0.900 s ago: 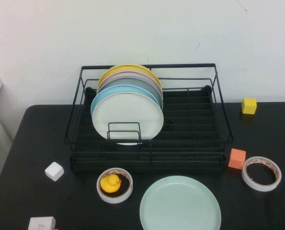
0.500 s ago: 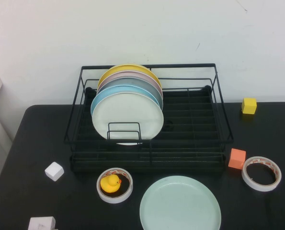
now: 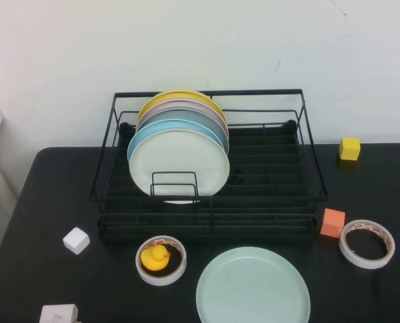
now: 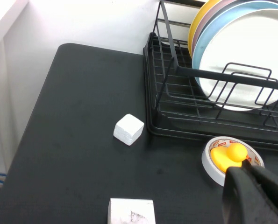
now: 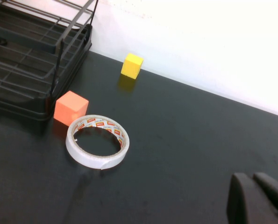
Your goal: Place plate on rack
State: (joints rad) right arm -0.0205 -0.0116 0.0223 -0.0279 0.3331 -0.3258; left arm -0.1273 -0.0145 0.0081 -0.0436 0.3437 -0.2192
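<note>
The pale mint-green plate [image 3: 253, 285] lies flat on the black table at the near edge, in front of the rack. The black wire rack [image 3: 253, 92] stands at the back and holds several upright plates on its left side, a white one [image 3: 179, 165] in front. Its right side is bare. Neither gripper shows in the high view. My left gripper [image 4: 244, 171] is shut and empty, above the table near the duck. My right gripper [image 5: 252, 177] is shut and empty, over the table right of the rack [image 5: 36, 46]. The mint plate is out of both wrist views.
A tape roll [image 3: 146, 271] holding a yellow duck [image 3: 154, 256] sits left of the mint plate. A white cube [image 3: 76, 240] and a white block [image 3: 58, 314] lie at the left. An orange cube [image 3: 332, 223], another tape roll [image 3: 344, 245] and a yellow cube [image 3: 349, 148] lie at the right.
</note>
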